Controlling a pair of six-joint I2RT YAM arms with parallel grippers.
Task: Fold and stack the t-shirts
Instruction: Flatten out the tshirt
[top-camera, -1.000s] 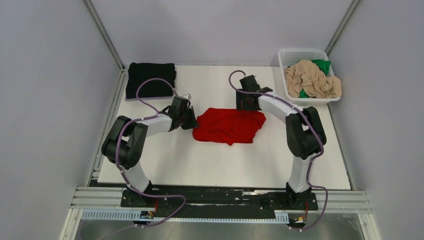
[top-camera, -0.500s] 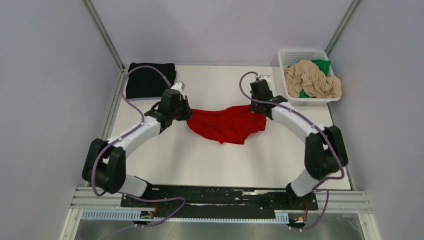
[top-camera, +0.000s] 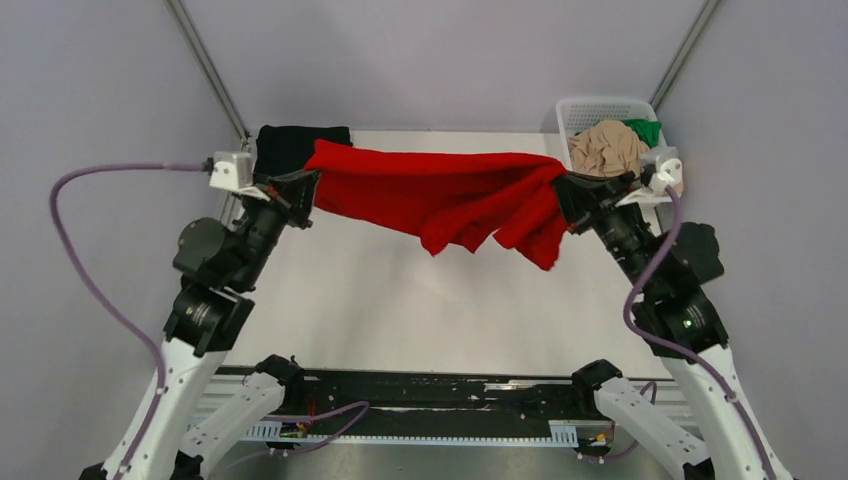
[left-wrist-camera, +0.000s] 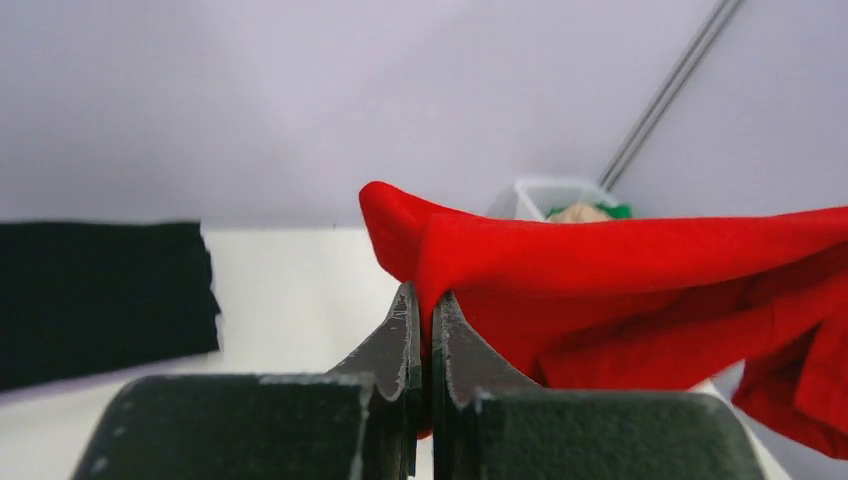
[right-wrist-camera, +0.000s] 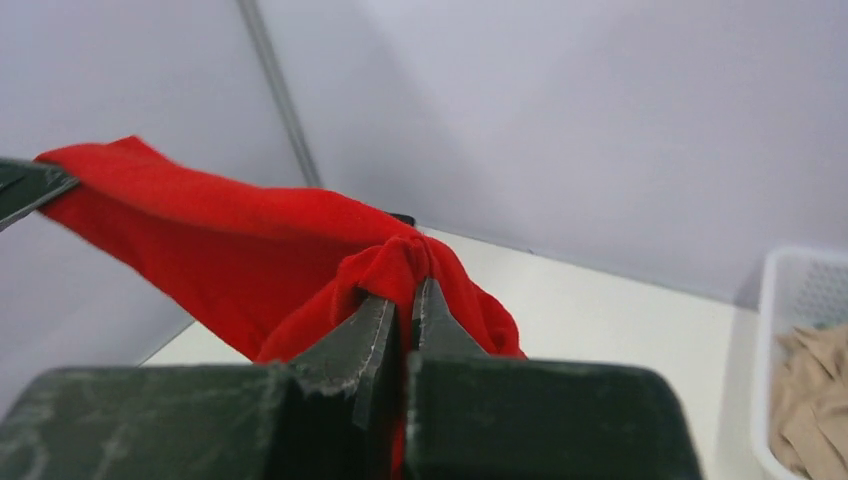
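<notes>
The red t-shirt (top-camera: 440, 190) hangs stretched in the air above the table, sagging in folds toward its right half. My left gripper (top-camera: 308, 185) is shut on its left end (left-wrist-camera: 420, 250); my right gripper (top-camera: 562, 190) is shut on its right end (right-wrist-camera: 400, 262). A black t-shirt (top-camera: 290, 140) lies folded at the table's back left corner (left-wrist-camera: 90, 295). The beige t-shirt (top-camera: 605, 148) and the green one (top-camera: 645, 130) sit crumpled in the basket.
The white lattice basket (top-camera: 585, 108) stands at the back right corner, just behind my right gripper (right-wrist-camera: 800, 290). Grey walls with metal corner posts (top-camera: 205, 65) close in the table (top-camera: 400, 300) on three sides.
Both arms have risen and spread apart, lifting the red t-shirt off the table and stretching it out. The right gripper closed on the cloth at the start of this.
</notes>
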